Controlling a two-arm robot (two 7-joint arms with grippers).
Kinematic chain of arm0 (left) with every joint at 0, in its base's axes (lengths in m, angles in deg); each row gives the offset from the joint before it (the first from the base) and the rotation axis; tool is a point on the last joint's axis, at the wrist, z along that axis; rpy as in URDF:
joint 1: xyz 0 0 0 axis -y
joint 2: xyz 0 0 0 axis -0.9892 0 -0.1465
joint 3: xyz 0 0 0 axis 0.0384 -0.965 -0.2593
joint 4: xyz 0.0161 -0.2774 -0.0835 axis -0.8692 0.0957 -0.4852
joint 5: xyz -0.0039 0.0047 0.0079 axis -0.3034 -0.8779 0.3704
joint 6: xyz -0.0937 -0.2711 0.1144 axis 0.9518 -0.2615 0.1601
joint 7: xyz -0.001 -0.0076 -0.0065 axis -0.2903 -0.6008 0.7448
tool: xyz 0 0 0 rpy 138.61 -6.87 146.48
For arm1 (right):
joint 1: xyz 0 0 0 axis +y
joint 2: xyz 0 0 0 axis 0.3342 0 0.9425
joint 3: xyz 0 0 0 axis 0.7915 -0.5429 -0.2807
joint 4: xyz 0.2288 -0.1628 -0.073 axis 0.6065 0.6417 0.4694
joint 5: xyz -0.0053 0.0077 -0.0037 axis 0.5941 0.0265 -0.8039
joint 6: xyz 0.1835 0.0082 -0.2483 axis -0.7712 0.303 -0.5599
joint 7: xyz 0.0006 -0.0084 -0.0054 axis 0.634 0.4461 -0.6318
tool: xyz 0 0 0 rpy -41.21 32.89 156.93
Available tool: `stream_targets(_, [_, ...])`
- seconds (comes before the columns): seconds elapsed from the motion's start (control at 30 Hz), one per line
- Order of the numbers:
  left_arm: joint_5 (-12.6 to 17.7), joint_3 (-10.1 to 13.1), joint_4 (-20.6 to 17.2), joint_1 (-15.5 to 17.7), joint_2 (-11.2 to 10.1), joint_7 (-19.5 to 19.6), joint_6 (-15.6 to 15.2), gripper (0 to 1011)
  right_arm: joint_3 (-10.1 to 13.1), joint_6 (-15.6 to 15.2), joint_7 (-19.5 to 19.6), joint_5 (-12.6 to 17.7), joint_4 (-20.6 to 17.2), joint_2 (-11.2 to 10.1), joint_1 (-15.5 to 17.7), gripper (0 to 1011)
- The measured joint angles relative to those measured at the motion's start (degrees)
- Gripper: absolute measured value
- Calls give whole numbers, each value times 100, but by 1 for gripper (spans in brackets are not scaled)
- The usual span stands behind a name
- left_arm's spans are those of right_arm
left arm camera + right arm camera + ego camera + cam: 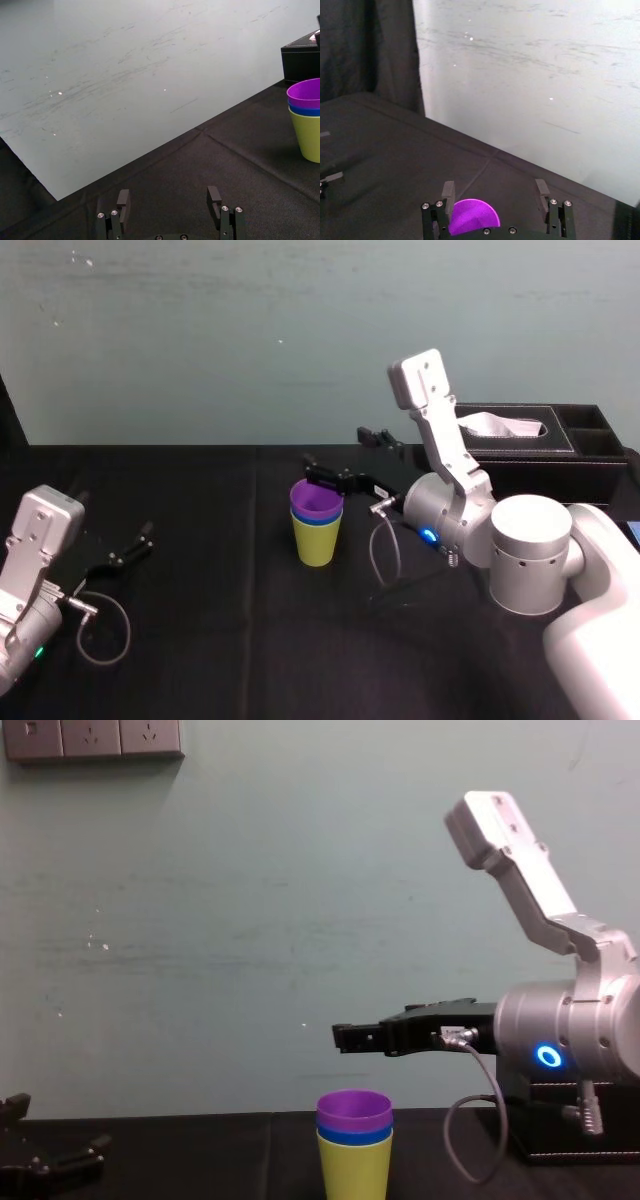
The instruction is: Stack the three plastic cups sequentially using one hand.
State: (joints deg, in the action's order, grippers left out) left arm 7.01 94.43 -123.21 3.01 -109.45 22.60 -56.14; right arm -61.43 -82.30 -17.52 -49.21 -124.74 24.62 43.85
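Wide right gripper (494, 188) above nested cups (317, 523) on black cloth (200, 640), seemingly scuffed teal wall (200, 340) behind.

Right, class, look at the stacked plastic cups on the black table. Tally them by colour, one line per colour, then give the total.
Purple cup: 1
Blue cup: 1
Yellow-green cup: 1
Total: 3 cups, nested in one stack

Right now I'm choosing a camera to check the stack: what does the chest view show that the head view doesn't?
Chest alone: wall sockets, and the side-on gap between the right gripper and the purple cup. Head alone: white tissue in the tissue box. Both: purple cup in blue cup in yellow-green cup, and the left gripper parked left.
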Motion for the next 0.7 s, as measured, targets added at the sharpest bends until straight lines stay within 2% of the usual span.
stream_targets(0.27, [0, 0, 0, 0, 0, 0, 0, 1000, 247, 125, 363, -48, -403, -37, 418, 1000])
stream_targets(0.53, [0, 0, 0, 0, 0, 0, 0, 1000, 677, 397, 1046, -243, -853, 31, 1123, 1000])
stream_targets(0.7, [0, 0, 0, 0, 0, 0, 0, 1000, 844, 547, 1397, -420, -919, 100, 1491, 1000])
